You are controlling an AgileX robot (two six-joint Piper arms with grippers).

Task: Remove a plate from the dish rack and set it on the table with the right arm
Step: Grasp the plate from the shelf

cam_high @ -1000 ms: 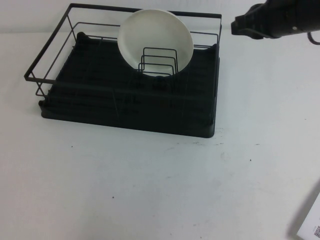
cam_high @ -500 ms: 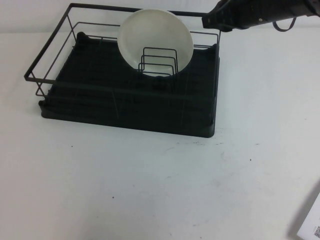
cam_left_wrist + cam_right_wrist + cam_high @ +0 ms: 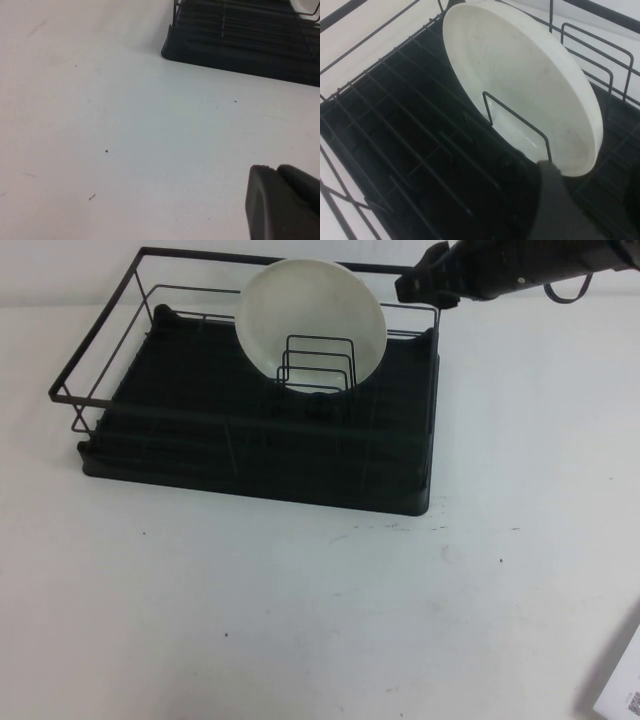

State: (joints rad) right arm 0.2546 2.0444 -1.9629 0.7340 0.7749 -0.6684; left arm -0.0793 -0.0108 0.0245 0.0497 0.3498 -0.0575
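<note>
- White, smooth and round, the plate [image 3: 311,318] stands on edge in the dish rack [image 3: 256,400], propped against the upright wire dividers [image 3: 318,362] at the rack's far side, its hollow face turned toward the camera in the high view.
- Right tool [image 3: 412,285]: at the far right corner of the rack, level with the top rail, just beside the plate's right edge and apart from it. The plate lies to the robot's left of this tool. Whether its fingers are open or closed cannot be told; nothing is seen in its hold.
- Key relation: the plate's disc is near upright and leans back, so its rim, not its face, is what the tool can meet. In the right wrist view the plate [image 3: 520,85] fills the middle, with one wire divider [image 3: 516,120] crossing its lower face; a dark part of the tool [image 3: 560,210] shows close below it.
- Judged next move: bring the fingers over the plate's upper or right rim, one each side of the thin wall, then lift it clear of the dividers.
- Left tool [image 3: 285,202]: low over the bare worktop [image 3: 125,125], well apart from the rack's near corner [image 3: 172,47]; it holds nothing, and its opening cannot be told. The right arm is by far the nearer.
- Materials: thin black wire frame on a ribbed black tray base; matt white worktop [image 3: 300,610] with small dark specks.
</note>
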